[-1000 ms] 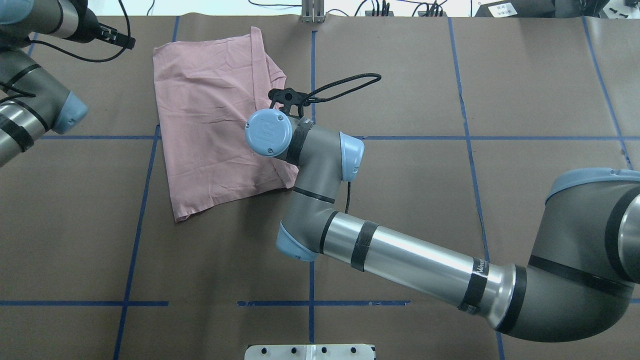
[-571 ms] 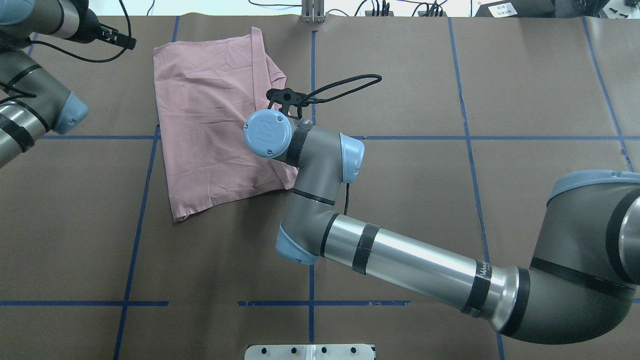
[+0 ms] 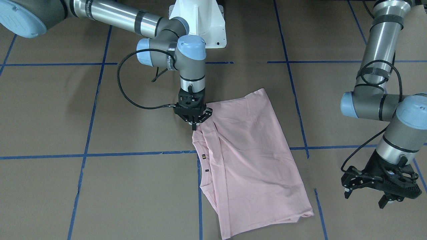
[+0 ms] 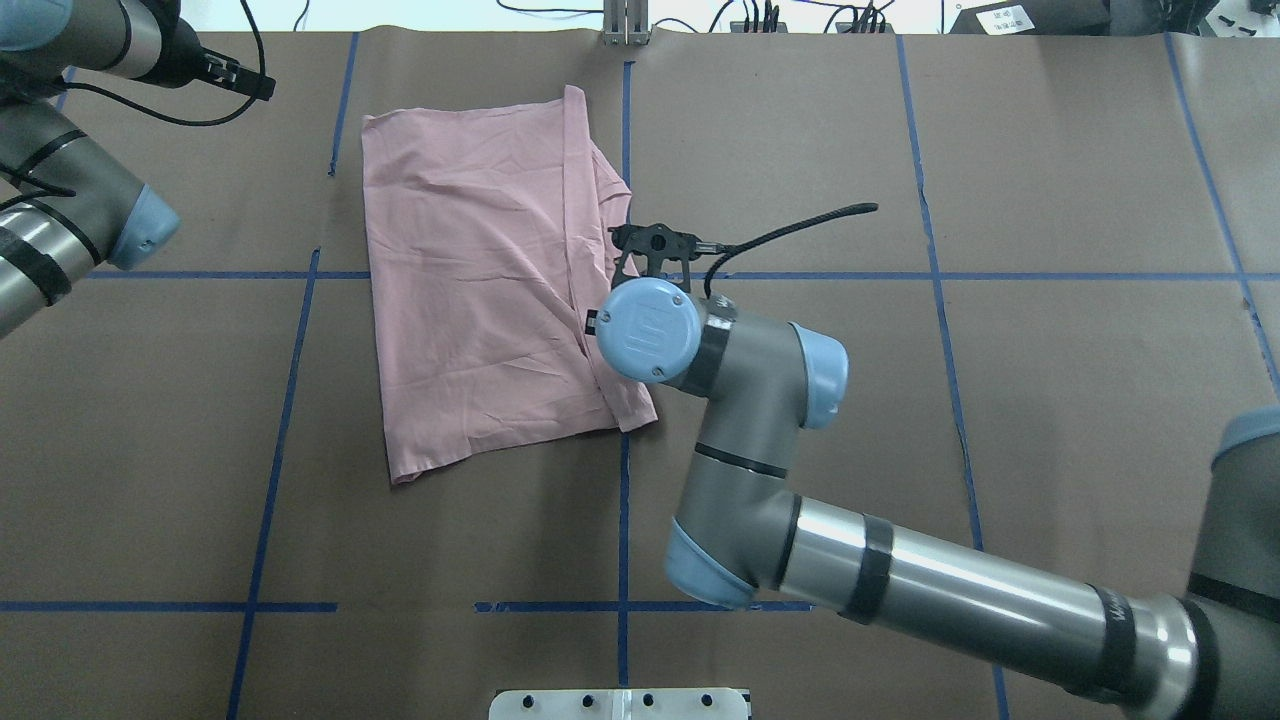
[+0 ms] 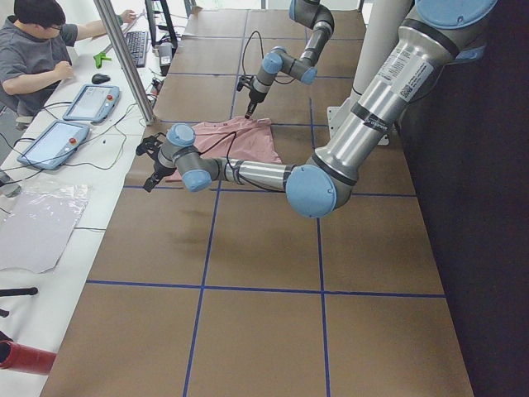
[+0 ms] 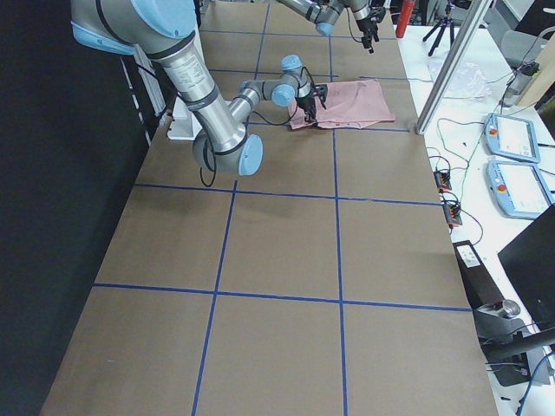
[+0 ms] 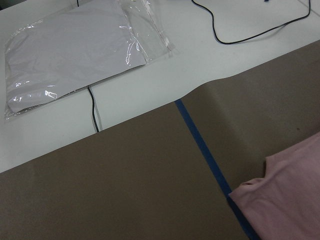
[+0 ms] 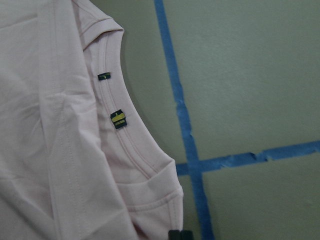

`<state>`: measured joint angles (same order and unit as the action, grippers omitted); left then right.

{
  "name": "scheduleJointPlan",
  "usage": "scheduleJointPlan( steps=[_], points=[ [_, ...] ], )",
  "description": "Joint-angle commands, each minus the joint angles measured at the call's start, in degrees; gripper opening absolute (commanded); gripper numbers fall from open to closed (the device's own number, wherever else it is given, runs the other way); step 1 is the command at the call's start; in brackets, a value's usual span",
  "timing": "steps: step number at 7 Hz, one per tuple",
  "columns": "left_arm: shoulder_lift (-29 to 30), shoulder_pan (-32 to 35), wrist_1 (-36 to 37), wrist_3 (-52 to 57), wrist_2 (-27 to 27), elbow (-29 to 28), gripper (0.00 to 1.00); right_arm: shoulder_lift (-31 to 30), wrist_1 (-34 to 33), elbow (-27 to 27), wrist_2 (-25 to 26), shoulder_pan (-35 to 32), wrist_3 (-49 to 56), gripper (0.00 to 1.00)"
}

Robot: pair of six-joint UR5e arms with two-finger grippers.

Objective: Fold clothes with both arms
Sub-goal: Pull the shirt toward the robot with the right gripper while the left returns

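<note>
The pale pink T-shirt [image 4: 480,300] lies folded lengthwise on the brown paper, left of the table's middle, print hidden. Its collar, with two small dark tags [image 8: 118,120], faces the centre line. My right gripper [image 3: 193,126] points down at a slant towards the shirt's [image 3: 253,150] collar-side edge and is shut on a pinch of the fabric. The right wrist view shows its dark fingertips [image 8: 180,235] closed on the cloth's edge. My left gripper [image 3: 365,196] hangs open and holds nothing, off the shirt's far corner, clear of the cloth. In the overhead view it [image 4: 240,82] sits at the top left.
Blue tape lines [image 4: 625,450] divide the table. The white pedestal base [image 3: 200,23] stands at the robot's side. Beyond the far table edge are a clear plastic bag [image 7: 75,55], cables, tablets and a seated person [image 5: 33,50].
The right arm has swung towards the table's middle, dragging the shirt with it across the paper. The left arm has barely moved.
</note>
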<state>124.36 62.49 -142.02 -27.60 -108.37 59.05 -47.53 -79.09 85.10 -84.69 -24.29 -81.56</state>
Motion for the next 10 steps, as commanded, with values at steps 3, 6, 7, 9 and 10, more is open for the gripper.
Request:
scheduleJointPlan(
  steps=[3,6,7,9,10],
  points=[
    [0.0,-0.3,0.0,-0.1,0.0,0.4,1.00,-19.4,-1.7,21.9,6.9,8.5,-0.1,0.00],
    [-1.7,-2.3,0.3,-7.3,-0.1,5.4,1.00,-21.2,-1.1,23.9,11.3,10.4,0.0,1.00],
    [-3.2,-3.8,0.9,-12.8,-1.4,9.7,1.00,-23.2,0.0,27.2,11.0,10.5,-0.1,1.00],
    [-12.2,-12.3,1.3,-27.9,-1.9,23.9,1.00,-24.5,1.7,28.4,10.2,10.5,-0.4,1.00],
    [-18.0,-16.7,2.5,-32.7,0.1,32.8,1.00,-24.4,2.1,28.4,10.2,10.7,-0.4,1.00]
  ],
)
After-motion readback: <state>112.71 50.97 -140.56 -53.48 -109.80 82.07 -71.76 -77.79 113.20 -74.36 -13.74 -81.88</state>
